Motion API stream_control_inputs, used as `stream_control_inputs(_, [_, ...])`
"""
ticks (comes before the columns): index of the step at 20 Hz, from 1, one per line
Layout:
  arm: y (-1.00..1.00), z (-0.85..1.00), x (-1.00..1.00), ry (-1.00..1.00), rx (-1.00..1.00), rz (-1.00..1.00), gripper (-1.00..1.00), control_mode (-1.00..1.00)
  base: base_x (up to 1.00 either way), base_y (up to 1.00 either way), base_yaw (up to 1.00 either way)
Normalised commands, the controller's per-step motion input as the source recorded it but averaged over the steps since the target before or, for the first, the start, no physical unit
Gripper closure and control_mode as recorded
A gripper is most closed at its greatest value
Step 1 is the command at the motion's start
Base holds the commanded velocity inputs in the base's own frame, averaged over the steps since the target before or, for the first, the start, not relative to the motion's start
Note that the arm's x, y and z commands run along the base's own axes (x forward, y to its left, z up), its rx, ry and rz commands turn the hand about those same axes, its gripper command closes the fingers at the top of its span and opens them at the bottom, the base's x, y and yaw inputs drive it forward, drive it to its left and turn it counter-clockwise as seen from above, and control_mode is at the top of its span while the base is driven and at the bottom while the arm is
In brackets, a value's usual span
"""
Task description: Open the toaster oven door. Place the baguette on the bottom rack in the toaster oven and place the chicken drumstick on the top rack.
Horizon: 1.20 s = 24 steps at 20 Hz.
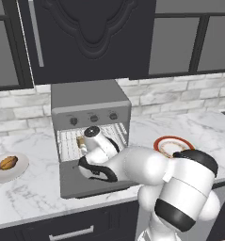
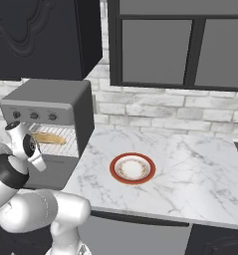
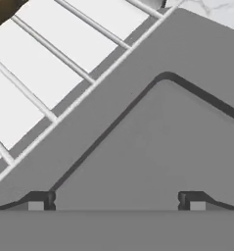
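The toaster oven (image 1: pixel 88 99) stands on the counter with its door (image 1: pixel 71 186) folded down flat in front. Inside, the tan baguette (image 1: pixel 79 141) lies on a wire rack (image 3: pixel 64 54) low in the cavity; I cannot tell for certain which rack it is. In the right base view the baguette (image 2: pixel 48 138) shows through the oven's open front. My gripper (image 3: pixel 116 205) is open and empty, hanging just over the door's window pane (image 3: pixel 162 137) near the rack's front edge. The chicken drumstick (image 1: pixel 6 163) rests on a white plate (image 1: pixel 20 172) left of the oven.
A red-rimmed plate (image 1: pixel 172 145) with nothing on it sits on the marble counter (image 2: pixel 190 164) right of the oven. Dark wall cabinets (image 1: pixel 85 33) hang above the oven. A brick wall closes the back, and the counter's front edge runs just below the open door.
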Motion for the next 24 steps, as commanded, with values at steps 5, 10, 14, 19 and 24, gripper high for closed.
stream_control_inputs(5, [-0.01, -0.07, 0.15, 0.00, 0.04, -0.27, -1.00, -1.00, 0.00, 0.00, 0.00])
stream_control_inputs(10, [0.00, -0.07, -0.05, -0.02, 0.03, -0.21, -1.00, -1.00, 0.00, 0.00, 0.00])
stream_control_inputs(14, [0.00, -0.09, -0.05, -0.02, 0.00, -0.16, -1.00, -1.00, 0.00, 0.00, 0.00])
stream_control_inputs(19, [0.00, -0.05, -0.09, -0.05, 0.00, -0.08, -1.00, -1.00, 0.00, 0.00, 0.00])
stream_control_inputs(24, [0.00, 0.08, -0.33, -0.12, -0.01, 0.03, -1.00, -1.00, 0.00, 0.00, 0.00])
